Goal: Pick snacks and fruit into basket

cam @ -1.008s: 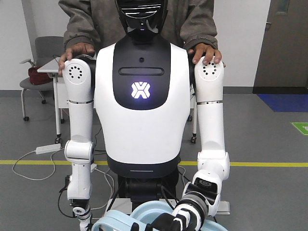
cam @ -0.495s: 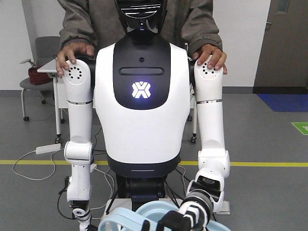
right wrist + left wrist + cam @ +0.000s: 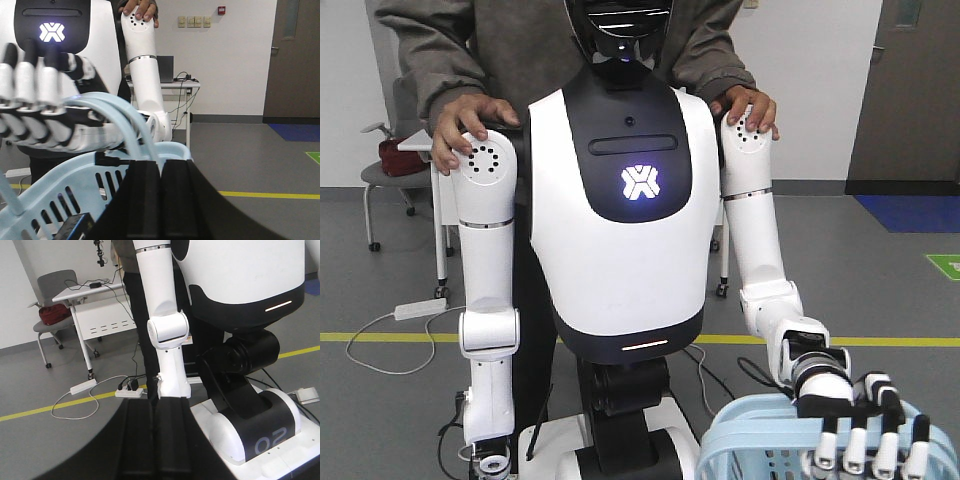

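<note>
Grey floor (image 3: 260,165) is stretching behind; both pincers are sitting shut and empty, the basket (image 3: 60,185) just beyond the right pincer (image 3: 161,200).

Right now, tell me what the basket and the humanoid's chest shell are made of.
Basket: apparently moulded plastic, light blue, smooth; lattice slots and rounded rim suggest it. Chest shell: likely glossy hard plastic, white with soft reflections; painted metal possible.

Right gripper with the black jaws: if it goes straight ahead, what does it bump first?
Probably the light blue basket: its rim lies just past the tips of the right gripper, whose jaws are shut together. How near it is, is hard to tell.
</note>
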Tool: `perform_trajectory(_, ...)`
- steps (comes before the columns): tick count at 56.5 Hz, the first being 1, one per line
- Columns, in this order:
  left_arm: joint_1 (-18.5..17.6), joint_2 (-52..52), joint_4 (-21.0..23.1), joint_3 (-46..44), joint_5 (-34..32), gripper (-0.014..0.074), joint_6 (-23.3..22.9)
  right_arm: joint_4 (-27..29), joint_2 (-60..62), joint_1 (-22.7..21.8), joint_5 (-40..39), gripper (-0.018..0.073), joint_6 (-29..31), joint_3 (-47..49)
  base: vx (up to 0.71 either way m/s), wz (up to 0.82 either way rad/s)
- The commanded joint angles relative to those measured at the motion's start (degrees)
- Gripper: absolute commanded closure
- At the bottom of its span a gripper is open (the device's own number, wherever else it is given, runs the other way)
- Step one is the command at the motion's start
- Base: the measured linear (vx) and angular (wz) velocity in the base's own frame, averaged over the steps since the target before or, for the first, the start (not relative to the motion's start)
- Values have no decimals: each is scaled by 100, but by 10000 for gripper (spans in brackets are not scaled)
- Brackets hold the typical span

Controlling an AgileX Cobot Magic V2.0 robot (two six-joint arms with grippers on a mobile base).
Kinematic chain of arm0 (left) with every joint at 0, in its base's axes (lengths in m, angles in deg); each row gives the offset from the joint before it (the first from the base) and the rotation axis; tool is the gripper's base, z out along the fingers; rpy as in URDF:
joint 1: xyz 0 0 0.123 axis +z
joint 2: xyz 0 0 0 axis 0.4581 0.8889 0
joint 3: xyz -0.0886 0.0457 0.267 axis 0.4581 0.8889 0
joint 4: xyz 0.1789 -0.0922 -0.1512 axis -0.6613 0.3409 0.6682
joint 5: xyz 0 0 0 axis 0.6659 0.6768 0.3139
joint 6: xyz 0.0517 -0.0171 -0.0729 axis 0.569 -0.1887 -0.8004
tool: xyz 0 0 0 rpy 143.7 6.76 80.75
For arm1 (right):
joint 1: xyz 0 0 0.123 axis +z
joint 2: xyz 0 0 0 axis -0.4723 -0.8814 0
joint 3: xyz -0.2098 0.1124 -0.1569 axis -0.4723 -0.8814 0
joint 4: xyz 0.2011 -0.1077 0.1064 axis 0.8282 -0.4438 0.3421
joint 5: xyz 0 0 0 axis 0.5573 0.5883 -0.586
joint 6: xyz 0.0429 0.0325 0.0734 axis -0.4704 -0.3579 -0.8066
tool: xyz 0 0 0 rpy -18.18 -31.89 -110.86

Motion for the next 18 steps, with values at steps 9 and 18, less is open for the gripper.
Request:
perform_trajectory(9,4,-89,10,189,-454,594,-55,0,95,-28,-442,568,5,-45,0,0)
perform_trajectory(18,4,-89,10,189,-454,594,-55,0,95,-28,-442,568,5,-45,0,0)
